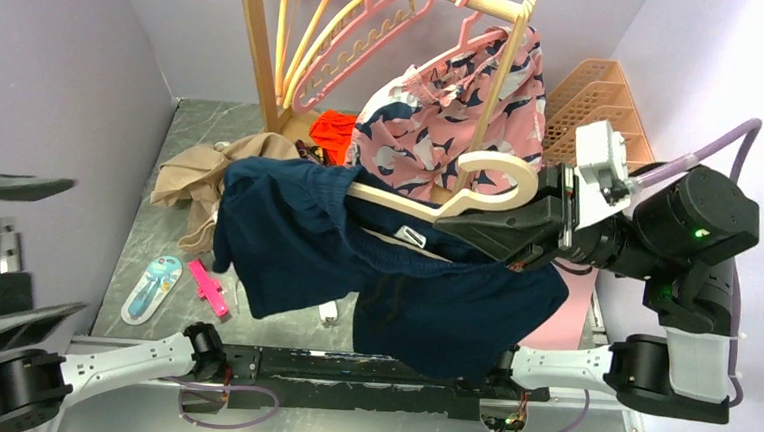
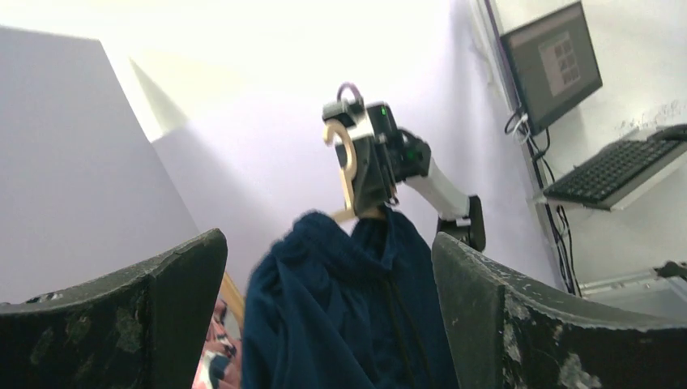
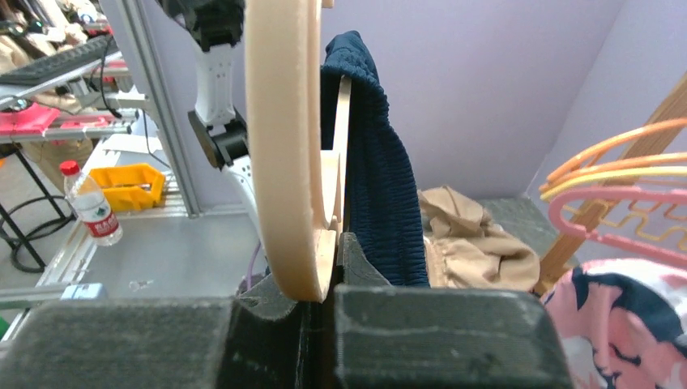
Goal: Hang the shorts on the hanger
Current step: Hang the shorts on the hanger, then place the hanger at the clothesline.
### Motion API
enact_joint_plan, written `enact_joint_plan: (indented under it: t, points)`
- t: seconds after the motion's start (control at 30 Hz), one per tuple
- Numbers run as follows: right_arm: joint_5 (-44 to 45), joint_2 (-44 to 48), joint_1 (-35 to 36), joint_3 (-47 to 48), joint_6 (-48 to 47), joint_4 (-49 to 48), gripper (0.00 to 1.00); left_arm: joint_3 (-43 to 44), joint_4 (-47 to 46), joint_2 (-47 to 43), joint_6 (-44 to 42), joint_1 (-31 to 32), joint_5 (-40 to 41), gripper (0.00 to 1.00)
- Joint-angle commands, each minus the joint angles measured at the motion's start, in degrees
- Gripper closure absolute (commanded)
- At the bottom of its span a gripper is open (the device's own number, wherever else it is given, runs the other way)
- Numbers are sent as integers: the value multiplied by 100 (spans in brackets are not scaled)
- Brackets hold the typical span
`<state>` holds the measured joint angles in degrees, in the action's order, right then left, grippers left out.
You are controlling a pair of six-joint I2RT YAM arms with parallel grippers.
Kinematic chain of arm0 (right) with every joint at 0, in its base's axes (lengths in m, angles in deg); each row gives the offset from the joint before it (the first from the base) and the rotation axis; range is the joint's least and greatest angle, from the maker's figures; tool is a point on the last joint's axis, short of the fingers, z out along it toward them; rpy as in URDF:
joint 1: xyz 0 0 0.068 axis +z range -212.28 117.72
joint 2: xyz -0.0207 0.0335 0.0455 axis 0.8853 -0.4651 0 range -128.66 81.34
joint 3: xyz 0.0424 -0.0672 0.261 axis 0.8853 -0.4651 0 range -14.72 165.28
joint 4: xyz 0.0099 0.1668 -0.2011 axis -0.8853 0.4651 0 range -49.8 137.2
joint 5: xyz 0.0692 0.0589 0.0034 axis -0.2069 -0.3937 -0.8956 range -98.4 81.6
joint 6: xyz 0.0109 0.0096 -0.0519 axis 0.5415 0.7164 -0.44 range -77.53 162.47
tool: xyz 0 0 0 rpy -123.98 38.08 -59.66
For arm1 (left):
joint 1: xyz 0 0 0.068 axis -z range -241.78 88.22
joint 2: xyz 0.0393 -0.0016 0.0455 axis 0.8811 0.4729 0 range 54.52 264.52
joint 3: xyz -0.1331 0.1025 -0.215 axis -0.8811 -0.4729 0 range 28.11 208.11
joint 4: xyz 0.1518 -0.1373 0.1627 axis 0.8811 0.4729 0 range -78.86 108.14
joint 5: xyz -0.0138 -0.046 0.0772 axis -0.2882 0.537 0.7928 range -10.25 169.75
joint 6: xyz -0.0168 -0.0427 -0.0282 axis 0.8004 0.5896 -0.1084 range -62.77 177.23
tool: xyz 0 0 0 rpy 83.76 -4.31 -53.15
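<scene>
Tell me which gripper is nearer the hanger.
Right. The right gripper is shut on the hanger below its hook; the left gripper is open, away from it, facing the shorts.

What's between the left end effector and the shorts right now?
Nothing: in the left wrist view the open left end effector looks straight at the shorts draped on the hanger, with only bare air between.

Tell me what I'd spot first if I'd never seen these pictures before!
The big dark blue shorts catch your eye first, draped over a pale wooden hanger and held up in the air in the middle. The right gripper pinches that hanger just below its hook. Behind them, pink patterned shorts hang on a wooden rack.
</scene>
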<state>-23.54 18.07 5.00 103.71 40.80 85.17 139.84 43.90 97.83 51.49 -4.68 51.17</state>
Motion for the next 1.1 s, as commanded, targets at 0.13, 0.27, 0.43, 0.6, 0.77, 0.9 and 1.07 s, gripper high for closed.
enact_joint_plan:
  t: [0.13,0.27,0.43,0.6,0.77,0.9,1.07]
  points:
    - [314,-71,4,-811,-17,135,100,-283,-27,-10,-33,4,258,0]
    - [-737,-526,5,817,250,120,100,-84,172,140,-107,3,265,0]
    - [-1233,-434,4,921,430,-430,100,-130,220,200,-179,3,275,0]
    - [-598,-324,4,-98,116,30,100,-224,284,215,-225,1,292,1]
    - [-465,-343,4,-349,-14,474,100,-169,409,344,-243,2,300,1]
    - [-530,-250,4,-311,-8,600,100,-319,592,494,-232,3,333,1]
    - [-72,-59,10,-788,-59,735,100,-749,992,797,-217,3,230,1]
